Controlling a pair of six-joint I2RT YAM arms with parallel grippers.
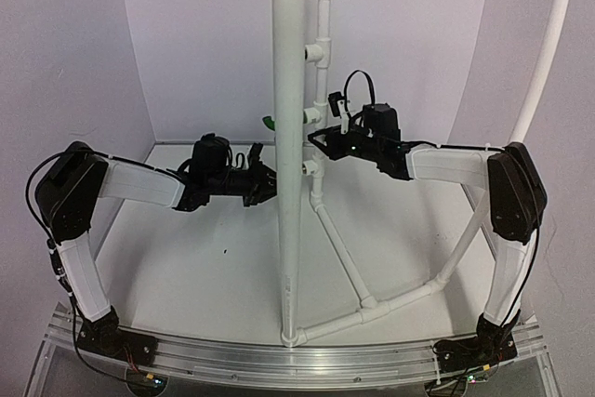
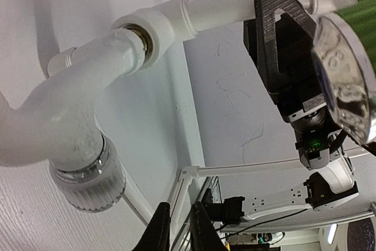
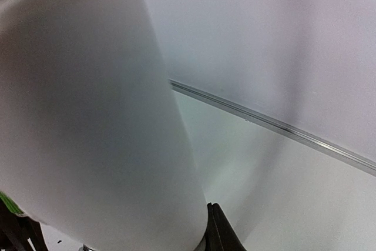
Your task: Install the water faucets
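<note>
In the left wrist view the white faucet (image 2: 76, 116) fills the left side, its threaded end seated in a white tee outlet (image 2: 150, 27) on the thin pipe. The green faucet (image 2: 359, 19), with a chrome disc on it, sits at the top right; from above it peeks out left of the thick pipe (image 1: 268, 122). My left gripper (image 2: 178, 230) is slightly open and empty, just below the white faucet, beside the thick pipe (image 1: 270, 183). My right gripper (image 3: 216, 230) has its fingers around the thin pipe, next to the green faucet's tee (image 1: 318, 140). The white faucet is hidden from above.
A thick white upright pipe (image 1: 288, 137) stands in the middle between the arms. Behind it a thin pipe carries several tee outlets (image 1: 316, 48), with slanted pipes (image 1: 344, 258) running to the table. A curved white pipe (image 1: 548, 53) rises at the right.
</note>
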